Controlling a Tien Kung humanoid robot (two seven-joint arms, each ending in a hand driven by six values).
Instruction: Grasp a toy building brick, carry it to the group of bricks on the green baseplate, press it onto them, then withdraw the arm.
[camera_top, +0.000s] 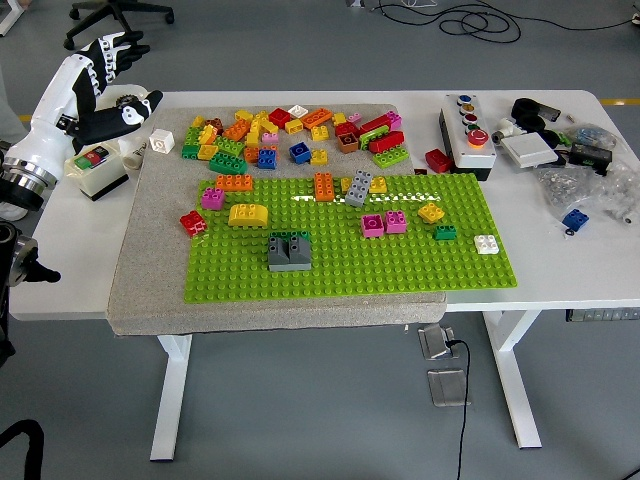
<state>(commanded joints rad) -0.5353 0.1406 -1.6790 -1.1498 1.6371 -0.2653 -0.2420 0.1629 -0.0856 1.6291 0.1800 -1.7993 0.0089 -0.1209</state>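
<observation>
Left hand up at the tabletop's far left corner, fingers spread apart, holding nothing. It hovers over a small white box with a red and green label; white cube just at its 4 o'clock.

Loose brick pile sits on the grey mat, at 3 o'clock from the hand, well apart from it, no contact. Green baseplate lies at 6 o'clock from the pile, on the same mat. On it, left to right: red brick at its left edge, pink brick, orange brick, yellow brick, grey block near the front, orange brick pair, grey stack, pink pair, yellow piece, small green brick, white brick.

At 3 o'clock of the mat: button box with coloured buttons incl. a red one, then cluttered gear and plastic bags, blue brick beside them.

No readable writing or labels at this resolution. Right hand not visible.
</observation>
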